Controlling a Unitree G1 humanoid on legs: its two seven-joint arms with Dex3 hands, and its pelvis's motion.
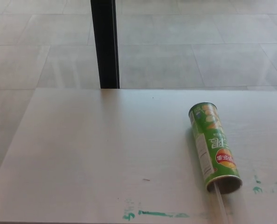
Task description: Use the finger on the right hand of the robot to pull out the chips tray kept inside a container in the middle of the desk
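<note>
Label on the can
We see upside-down lettering and a red badge on the green cylindrical chips can [214, 147], none legible.

Desk [82, 149] cut off at bottom and right frame edges; near corners out of view. Clear tray [221, 200] sticks out of can [214, 147] mouth, runs off bottom edge, end unseen. Can interior dark, contents unreadable. Label print too small to read. Black post [105, 44] cropped at top.

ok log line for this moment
green cardboard chips can: lying on white desk | clear tray: partly out | robot hands: not in view
</note>
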